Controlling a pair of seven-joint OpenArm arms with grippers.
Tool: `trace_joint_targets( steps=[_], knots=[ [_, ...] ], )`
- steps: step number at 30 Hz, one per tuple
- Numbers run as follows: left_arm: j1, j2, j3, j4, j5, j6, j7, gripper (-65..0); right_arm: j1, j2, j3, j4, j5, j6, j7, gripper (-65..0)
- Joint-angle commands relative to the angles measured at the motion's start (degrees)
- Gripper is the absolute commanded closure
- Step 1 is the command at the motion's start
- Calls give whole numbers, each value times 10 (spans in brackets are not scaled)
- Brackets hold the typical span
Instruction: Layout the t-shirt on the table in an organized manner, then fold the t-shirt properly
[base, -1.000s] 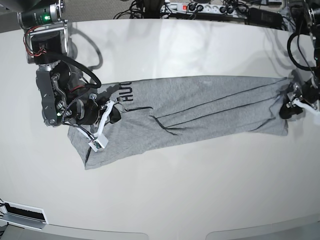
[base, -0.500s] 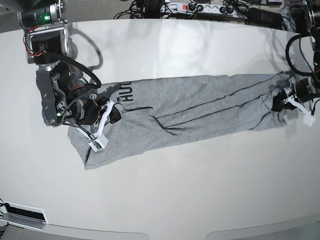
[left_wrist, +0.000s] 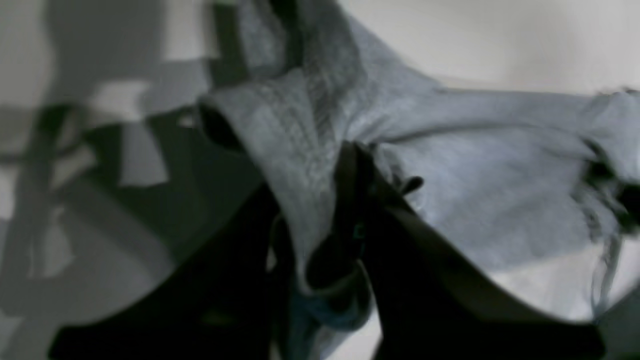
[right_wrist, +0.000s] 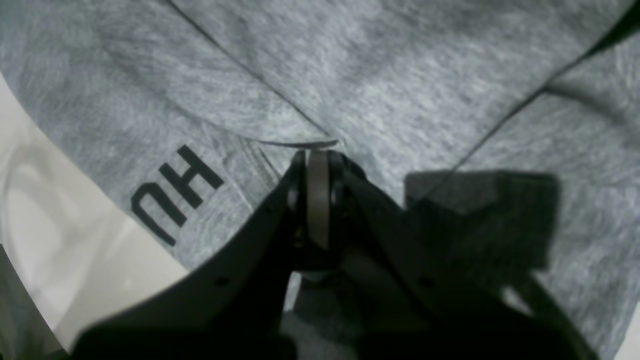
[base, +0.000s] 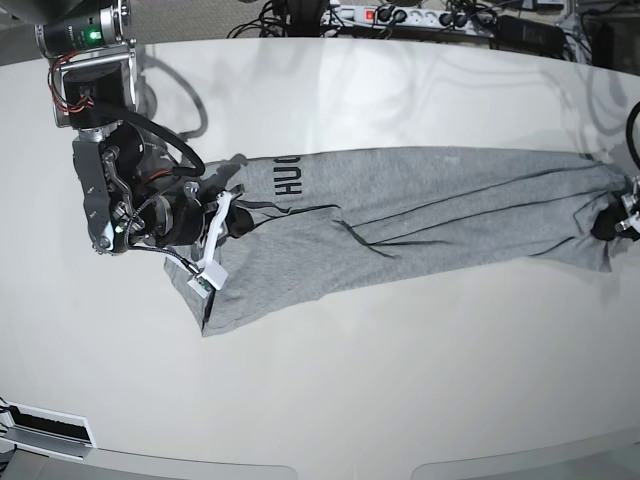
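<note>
The t-shirt (base: 400, 215) is lying across the middle of the table (base: 330, 390) as a long grey band, pulled out between the two arms, with creases running along its length. The right gripper (right_wrist: 317, 165) is pressing its fingers together on a pinch of cloth just beside the black letters "HU" (right_wrist: 175, 192); it appears to be acting as the anchor for that end. The left gripper (left_wrist: 345, 200) is sitting at the opposite end of the t-shirt, its dark fingers closing on a bunched fold of grey knit that is lifting off the table there; the wrist view is blurred, so the exact seam being held cannot be made out. Judging from the stretch, both arms are tensioning the cloth to flatten it; it is already folded lengthwise into a narrow band, so folding has begun. The table is showing glossy and cream-white on every side of the t-shirt, reflecting the overhead light. Beyond the table's far edge, a power strip (base: 400, 15) and tangled dark cables (base: 290, 15) are lying on grey carpet.
</note>
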Motion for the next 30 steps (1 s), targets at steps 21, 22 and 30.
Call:
trace_joint_targets(
  steps=[21,22,30],
  knots=[
    [-26,81,-1,64,-242,-6,222,0,20,2,2,20,10,1,22,0],
    [-26,92,-1,66,-242,-6,222,0,20,2,2,20,10,1,22,0],
    [-24,193,-1,68,-242,-6,220,0,20,2,2,20,10,1,22,0]
  ],
)
